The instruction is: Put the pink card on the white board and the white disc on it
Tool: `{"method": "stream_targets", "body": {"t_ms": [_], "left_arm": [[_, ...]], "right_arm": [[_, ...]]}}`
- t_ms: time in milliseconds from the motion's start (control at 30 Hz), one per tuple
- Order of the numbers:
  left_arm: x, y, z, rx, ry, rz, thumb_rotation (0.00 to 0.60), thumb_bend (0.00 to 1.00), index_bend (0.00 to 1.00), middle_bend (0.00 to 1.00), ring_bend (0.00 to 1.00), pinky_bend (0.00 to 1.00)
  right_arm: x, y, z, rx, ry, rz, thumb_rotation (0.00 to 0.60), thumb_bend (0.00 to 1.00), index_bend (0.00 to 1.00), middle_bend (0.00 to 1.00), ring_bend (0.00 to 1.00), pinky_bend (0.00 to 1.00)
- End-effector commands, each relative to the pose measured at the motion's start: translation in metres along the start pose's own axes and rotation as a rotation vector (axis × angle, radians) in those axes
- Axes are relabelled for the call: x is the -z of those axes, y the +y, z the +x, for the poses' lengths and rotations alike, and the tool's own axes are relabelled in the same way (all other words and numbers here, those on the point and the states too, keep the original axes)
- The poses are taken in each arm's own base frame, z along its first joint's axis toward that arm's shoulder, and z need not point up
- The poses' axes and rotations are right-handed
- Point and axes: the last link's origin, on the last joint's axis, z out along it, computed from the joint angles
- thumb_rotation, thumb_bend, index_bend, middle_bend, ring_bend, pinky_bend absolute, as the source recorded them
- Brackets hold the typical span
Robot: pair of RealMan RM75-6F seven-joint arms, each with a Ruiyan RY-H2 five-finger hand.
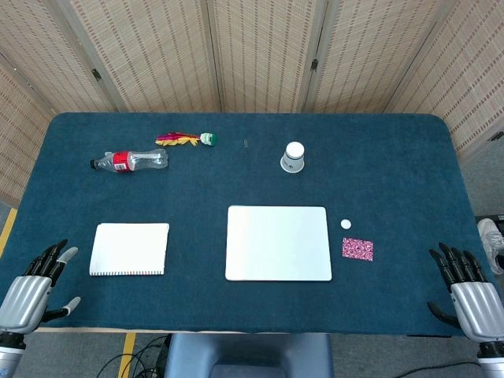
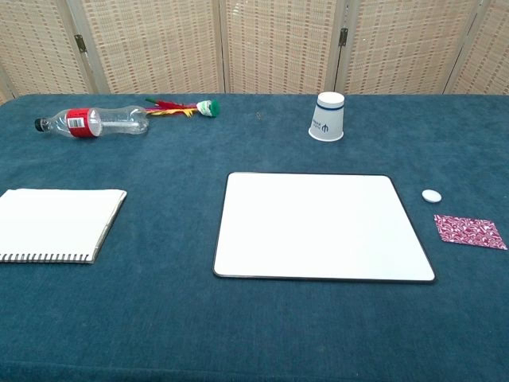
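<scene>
Cup [image 2: 327, 116] upside down; contents seemingly hidden.

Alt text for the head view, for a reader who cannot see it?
White board lies bare mid-table; pink card and white disc sit just right of it. Left hand and right hand rest open at the near corners.

Pink card [image 1: 357, 250] w/ white swirl pattern, white disc [image 1: 346, 224], white board [image 1: 278, 242], teal table [image 1: 394, 173], red-labelled clear bottle [image 1: 130, 161]

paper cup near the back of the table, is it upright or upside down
Upside down: the paper cup stands on its wide rim, closed base up, printed mark inverted in the chest view.
</scene>
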Motion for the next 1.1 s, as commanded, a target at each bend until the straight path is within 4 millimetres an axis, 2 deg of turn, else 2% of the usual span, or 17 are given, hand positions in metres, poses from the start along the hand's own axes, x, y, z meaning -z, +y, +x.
{"method": "stream_targets", "body": {"t_ms": [33,300,500,633,800,900,1100], "left_arm": [[-0.001,0.0,-0.001,-0.005,-0.006,0.0,0.6,0.26,0.12,0.04,0.03,0.18],[-0.001,0.004,-0.001,-0.006,-0.007,-0.02,0.6,0.25,0.12,0.04,0.03,0.18],[-0.003,0.002,-0.003,0.001,-0.021,-0.012,0.6,0.25,0.12,0.04,0.03,0.18],[-0.002,0.002,-0.001,0.019,-0.007,0.002,0.6,0.25,0.12,0.04,0.03,0.18],[0.0,0.002,0.001,0.02,0.016,0.015,0.6,0.25,0.12,0.04,0.03,0.18],[0.002,0.001,0.002,0.033,0.008,0.005,0.6,0.25,0.12,0.04,0.03,0.18],[0.004,0.0,0.005,0.058,0.003,-0.012,0.6,0.25,0.12,0.04,0.03,0.18]], "right_arm": [[-0.001,0.0,-0.001,-0.004,-0.004,0.004,0.6,0.11,0.0,0.0,0.0,0.0],[-0.002,-0.002,-0.003,-0.036,-0.027,0.03,0.6,0.11,0.0,0.0,0.0,0.0],[-0.012,-0.002,-0.011,-0.068,-0.08,-0.004,0.6,0.11,0.0,0.0,0.0,0.0],[-0.027,-0.006,-0.012,-0.065,-0.119,-0.005,0.6,0.12,0.01,0.0,0.0,0.0],[-0.062,0.004,0.0,-0.059,-0.243,-0.067,0.6,0.14,0.16,0.01,0.0,0.0],[-0.081,0.005,0.006,-0.071,-0.302,-0.103,0.6,0.14,0.16,0.01,0.0,0.0],[-0.104,-0.006,0.007,-0.074,-0.359,-0.121,0.6,0.15,0.22,0.02,0.0,0.0]]}}
